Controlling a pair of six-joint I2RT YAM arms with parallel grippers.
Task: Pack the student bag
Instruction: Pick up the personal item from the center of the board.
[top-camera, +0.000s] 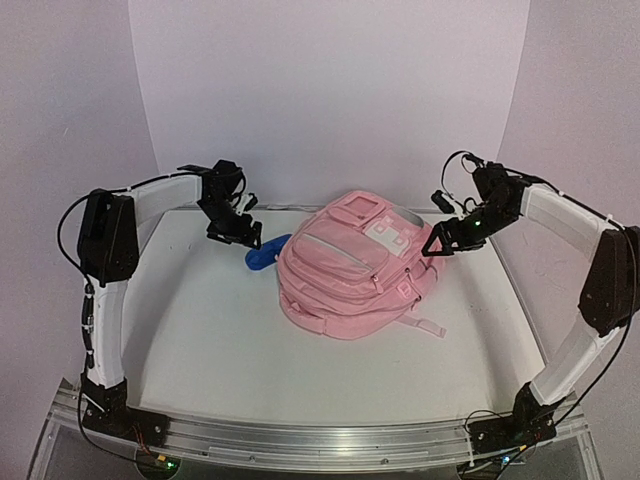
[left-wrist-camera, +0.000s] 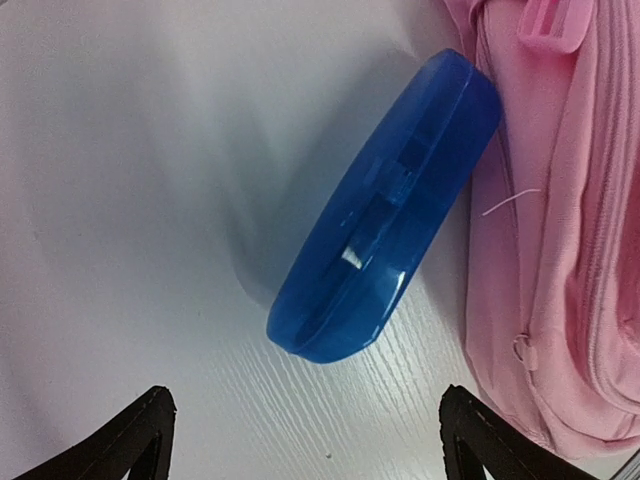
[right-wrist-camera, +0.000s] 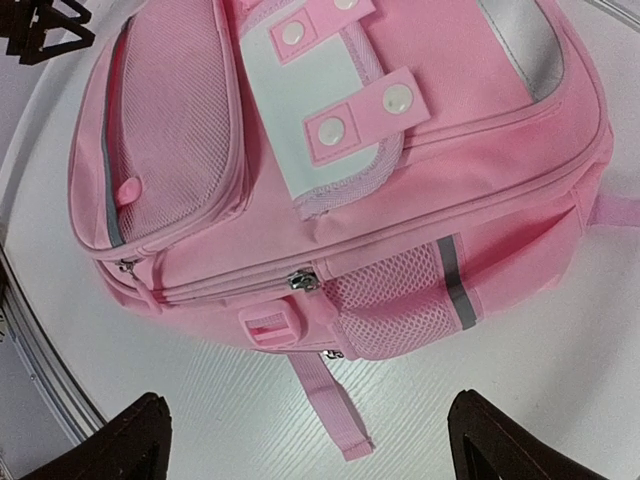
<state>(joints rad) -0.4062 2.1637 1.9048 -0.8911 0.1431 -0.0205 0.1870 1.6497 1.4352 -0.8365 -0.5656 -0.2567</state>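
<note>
- left gripper (left-wrist-camera: 305, 425): its fingers are standing spread wide and are pinching nothing; it is hovering over the white table (top-camera: 200, 330).
- blue case (left-wrist-camera: 390, 215): a glossy, see-through blue oval case is lying shut on the table just ahead of the left gripper's fingertips, in line with the gap between them; it is slanting away toward that gripper's right, and its far end is sitting just beside the bag, though whether the two are touching cannot be told.
- student bag (right-wrist-camera: 330, 170): the pink backpack is lying on the table with its front pockets facing up; it is lying to the right of the left gripper and directly ahead of and beneath the right gripper, between the two.
- right gripper (right-wrist-camera: 305, 425): its fingers are standing wide apart with nothing between them; it is hanging above the table just short of the bag's side.
- mesh side pocket (right-wrist-camera: 395, 305): it is facing the right gripper, ahead of its right finger.
- strap (right-wrist-camera: 330, 400): a loose pink strap is trailing from the bag onto the table, reaching toward the gap between the right gripper's fingers.
</note>
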